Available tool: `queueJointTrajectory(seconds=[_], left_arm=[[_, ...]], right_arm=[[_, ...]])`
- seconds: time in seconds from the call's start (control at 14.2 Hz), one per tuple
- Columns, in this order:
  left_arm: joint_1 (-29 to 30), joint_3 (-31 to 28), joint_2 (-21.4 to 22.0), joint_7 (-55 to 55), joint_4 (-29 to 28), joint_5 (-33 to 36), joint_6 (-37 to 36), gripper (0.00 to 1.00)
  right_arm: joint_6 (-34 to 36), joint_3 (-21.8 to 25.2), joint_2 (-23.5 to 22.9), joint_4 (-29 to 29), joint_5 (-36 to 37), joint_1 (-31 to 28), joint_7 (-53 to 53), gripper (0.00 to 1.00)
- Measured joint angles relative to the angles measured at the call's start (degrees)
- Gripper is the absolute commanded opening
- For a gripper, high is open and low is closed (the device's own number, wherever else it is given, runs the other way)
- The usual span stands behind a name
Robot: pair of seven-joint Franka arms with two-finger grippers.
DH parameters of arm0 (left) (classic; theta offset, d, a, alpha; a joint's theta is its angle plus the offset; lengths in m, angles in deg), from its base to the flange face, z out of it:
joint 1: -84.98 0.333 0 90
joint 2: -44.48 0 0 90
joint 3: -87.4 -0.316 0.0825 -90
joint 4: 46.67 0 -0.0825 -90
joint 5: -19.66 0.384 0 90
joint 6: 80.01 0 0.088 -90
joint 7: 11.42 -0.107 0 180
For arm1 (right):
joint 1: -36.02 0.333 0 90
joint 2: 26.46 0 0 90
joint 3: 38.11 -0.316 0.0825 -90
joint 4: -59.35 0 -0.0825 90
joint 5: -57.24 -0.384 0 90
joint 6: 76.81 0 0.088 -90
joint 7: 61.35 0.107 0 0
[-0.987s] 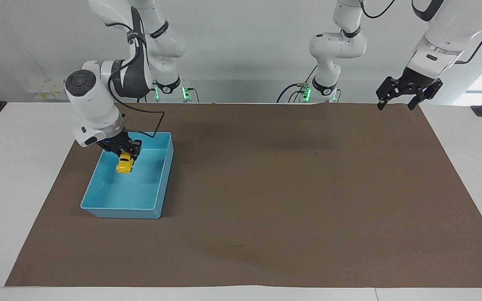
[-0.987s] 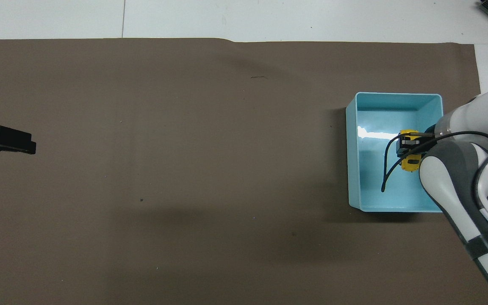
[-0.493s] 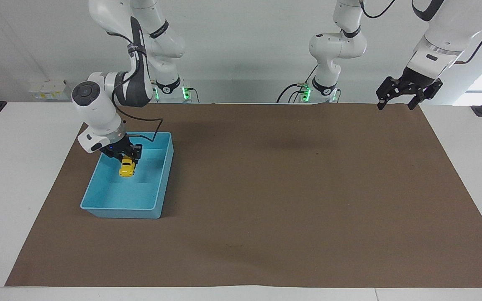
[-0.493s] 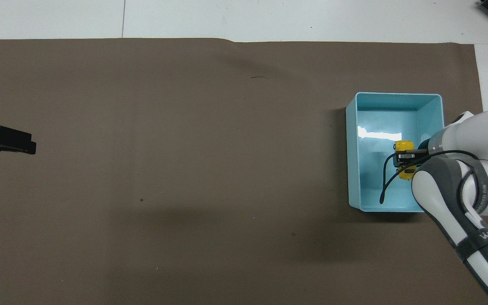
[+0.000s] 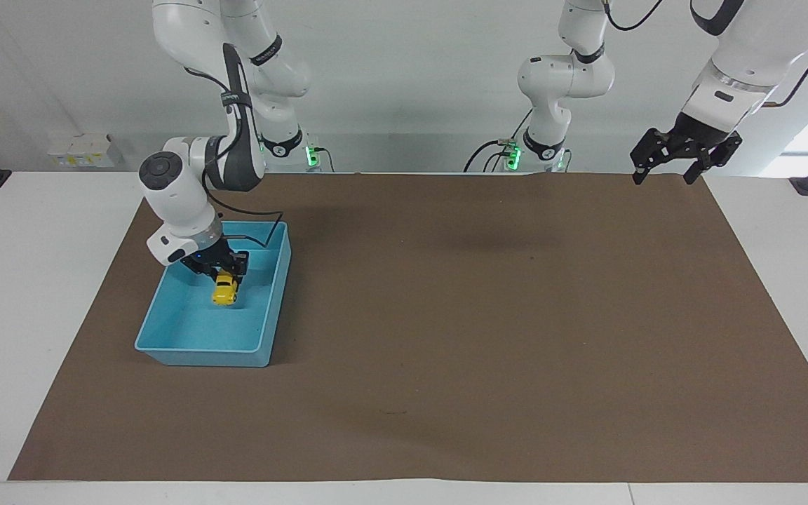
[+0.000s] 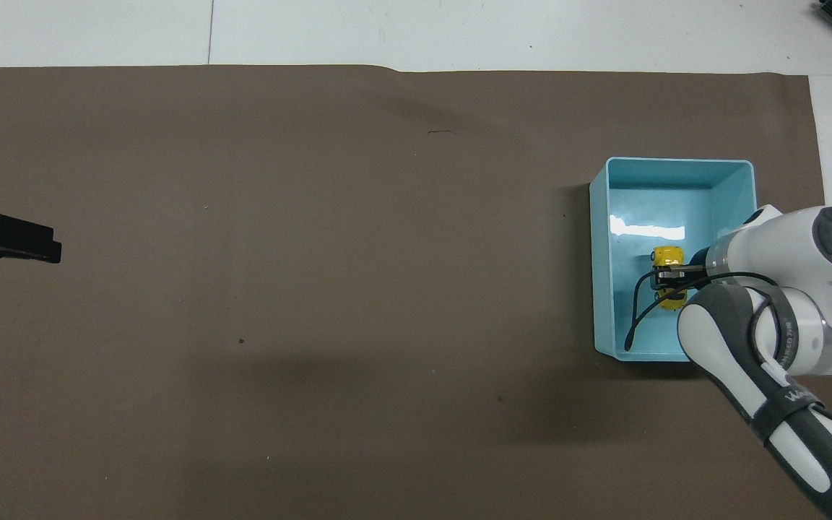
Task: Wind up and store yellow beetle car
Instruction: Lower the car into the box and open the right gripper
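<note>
The right end effector is inside the blue bin at the right arm's end of the table, its fingers pinching the yellow beetle car (nose tilted down), low over the bin floor. The left end effector, fingers spread, waits above the brown mat at the left arm's end.
</note>
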Motion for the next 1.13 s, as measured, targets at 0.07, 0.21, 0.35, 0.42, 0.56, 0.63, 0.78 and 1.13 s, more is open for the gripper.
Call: queueJointTrajectory(seconds=[0.07, 0.21, 0.35, 0.42, 0.56, 0.63, 0.78, 1.13], left_arm=[[0.0, 0.0, 0.0, 0.0, 0.0, 0.0, 0.0, 1.0], [0.0, 0.0, 0.0, 0.0, 0.0, 0.0, 0.0, 1.0], [0.0, 0.01, 0.0, 0.0, 0.0, 0.0, 0.0, 1.0], [0.0, 0.01, 0.0, 0.0, 0.0, 0.0, 0.0, 1.0], [0.0, 0.01, 0.0, 0.0, 0.0, 0.0, -0.01, 1.0], [0.0, 0.02, 0.0, 0.0, 0.0, 0.0, -0.01, 1.0], [0.0, 0.0, 0.0, 0.0, 0.0, 0.0, -0.01, 1.0], [0.0, 0.0, 0.0, 0.0, 0.0, 0.0, -0.01, 1.0]], right_arm=[[-0.52, 0.04, -0.22, -0.29, -1.24, -0.08, -1.56, 0.0], [-2.16, 0.15, -0.66, -0.97, -2.1, -0.14, -3.84, 0.25], [-2.45, 0.15, -0.82, -1.13, -2.25, -0.14, -4.1, 1.0], [-2.45, 0.13, -0.82, -1.11, -2.31, -0.12, -4.11, 1.0], [-2.46, 0.02, -0.82, -0.83, -2.4, 0.0, -4.11, 1.0], [-2.46, -0.01, -0.8, -0.41, -2.41, 0.04, -4.11, 1.0], [-2.13, -0.02, -0.72, 1.12, -2.42, 0.05, -4.11, 1.0], [1.52, -0.02, -0.42, 6.39, -1.19, 0.05, -4.52, 1.0]])
